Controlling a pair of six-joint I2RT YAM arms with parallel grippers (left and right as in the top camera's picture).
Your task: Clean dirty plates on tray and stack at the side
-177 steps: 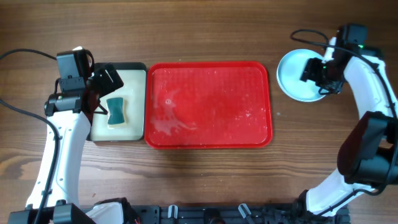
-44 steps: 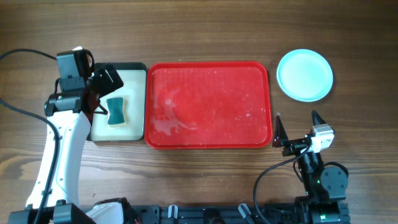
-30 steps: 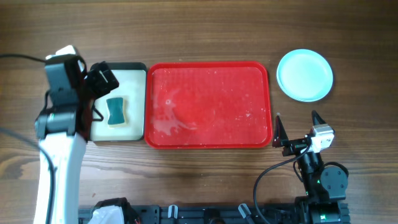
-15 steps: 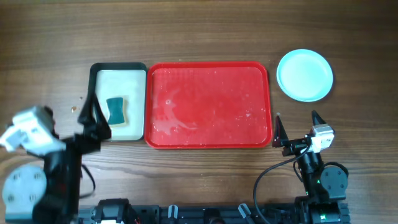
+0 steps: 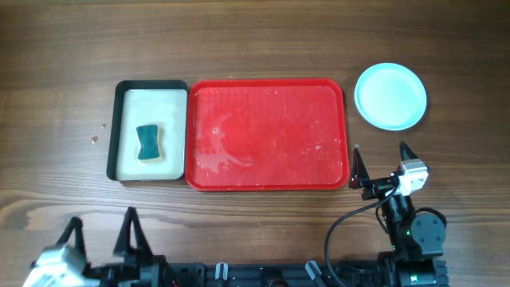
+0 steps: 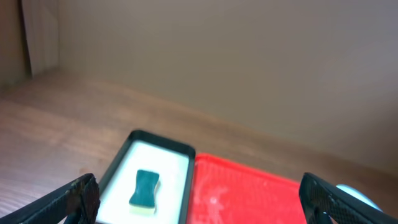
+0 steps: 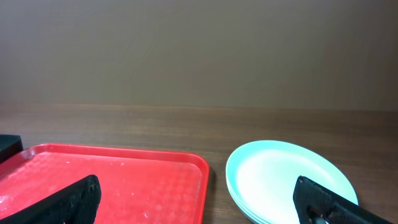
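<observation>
Small dark-rimmed tray (image 5: pixel 151 84) with pale inside, laid flat on the wooden counter (image 5: pixel 255 40); teal sponge (image 5: pixel 147 142) laid inside it, near its middle; plain beige wall (image 6: pixel 249 62) seen behind the counter

- The tray (image 5: pixel 267 134) is bright red, with a fine pebbled pattern and pale wet smears on its left half.
- The plates (image 5: pixel 390 96), off the tray's far right corner, are pale light blue; the top one looks whiter toward its middle.
- The small tray (image 5: pixel 151 84), against the tray's left side, has a black rim and a cream inside.
- The sponge (image 5: pixel 148 142) in that small tray is dark teal with a yellowish underside.
- The bench (image 5: pixel 255 40) under the tray is mid-brown wood with darker grain streaks.
- The left fingers (image 5: pixel 131 231) and right fingers (image 5: pixel 355 167), on the near side of the tray, are black.
</observation>
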